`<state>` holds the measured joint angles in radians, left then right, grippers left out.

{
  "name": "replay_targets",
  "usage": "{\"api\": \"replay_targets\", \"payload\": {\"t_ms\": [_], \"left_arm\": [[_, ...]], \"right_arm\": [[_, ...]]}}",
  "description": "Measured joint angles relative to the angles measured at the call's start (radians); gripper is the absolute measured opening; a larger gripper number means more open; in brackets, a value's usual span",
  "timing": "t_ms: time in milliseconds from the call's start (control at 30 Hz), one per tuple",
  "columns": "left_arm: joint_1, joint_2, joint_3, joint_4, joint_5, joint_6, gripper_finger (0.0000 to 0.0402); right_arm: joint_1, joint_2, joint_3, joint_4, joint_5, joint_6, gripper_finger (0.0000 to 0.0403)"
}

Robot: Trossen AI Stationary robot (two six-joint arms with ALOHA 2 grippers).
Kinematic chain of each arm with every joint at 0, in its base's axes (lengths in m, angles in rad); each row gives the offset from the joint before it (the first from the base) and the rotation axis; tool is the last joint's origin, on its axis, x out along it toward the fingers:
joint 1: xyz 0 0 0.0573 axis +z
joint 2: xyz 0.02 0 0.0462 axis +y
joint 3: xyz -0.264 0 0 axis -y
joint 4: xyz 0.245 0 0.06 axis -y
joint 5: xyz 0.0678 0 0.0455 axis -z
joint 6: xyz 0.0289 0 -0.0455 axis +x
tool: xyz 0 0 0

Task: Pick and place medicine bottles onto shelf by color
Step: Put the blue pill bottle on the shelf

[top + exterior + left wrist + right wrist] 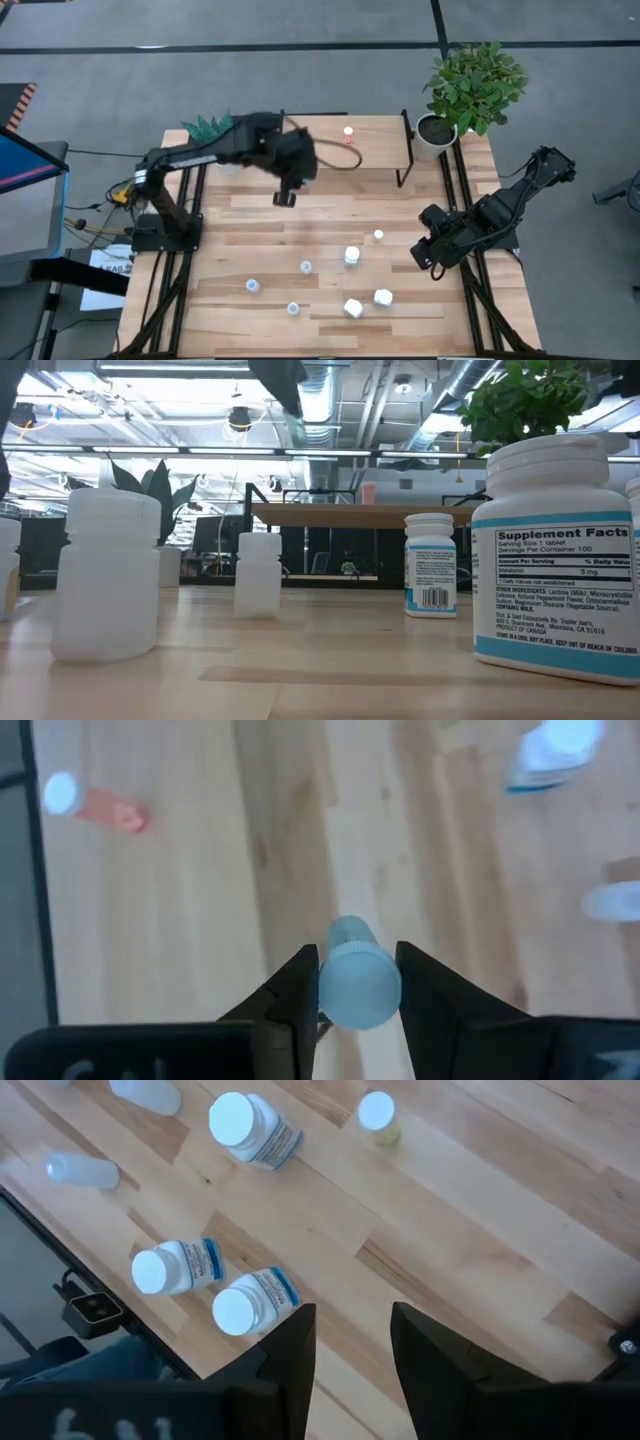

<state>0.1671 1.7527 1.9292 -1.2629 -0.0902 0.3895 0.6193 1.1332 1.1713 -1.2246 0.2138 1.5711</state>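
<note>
Wooden table [330,215], bottles [352,256] scattered near. Left gripper [357,990] clamped on a pale blue bottle [357,982] near the shelf [370,140]. Right gripper [350,1342] at the right edge, parted, empty.

The wooden bench [250,215] carries 7 small bottles [352,256] toward its near edge and a shelf [370,150] at its far edge.

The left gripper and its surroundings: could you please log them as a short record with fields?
left gripper: shut on a pale blue bottle, above the table in front of the shelf
shelf: holds one red bottle
right gripper: open, empty, over the table's right edge
loose bottles: seven on the table, among them three chunkier white bottles
</note>
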Motion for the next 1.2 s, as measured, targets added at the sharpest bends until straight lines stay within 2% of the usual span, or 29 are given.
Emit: {"api": "replay_targets", "payload": {"t_ms": [233, 600, 1200], "left_arm": [[0.089, 0.182, 0.189, -0.024, 0.000, 0.046, 0.0088], [0.139, 0.379, 0.422, -0.001, 0.007, 0.051, 0.0089], [0.190, 0.412, 0.422, 0.019, 0.026, 0.076, 0.0090]], "right_arm": [[0.000, 0.000, 0.000, 0.007, 0.000, 0.000, 0.0151], [0.000, 0.000, 0.000, 0.007, 0.019, -0.006, 0.0150], [0.001, 0.000, 0.000, 0.045, 0.023, -0.008, 0.0141]]}}
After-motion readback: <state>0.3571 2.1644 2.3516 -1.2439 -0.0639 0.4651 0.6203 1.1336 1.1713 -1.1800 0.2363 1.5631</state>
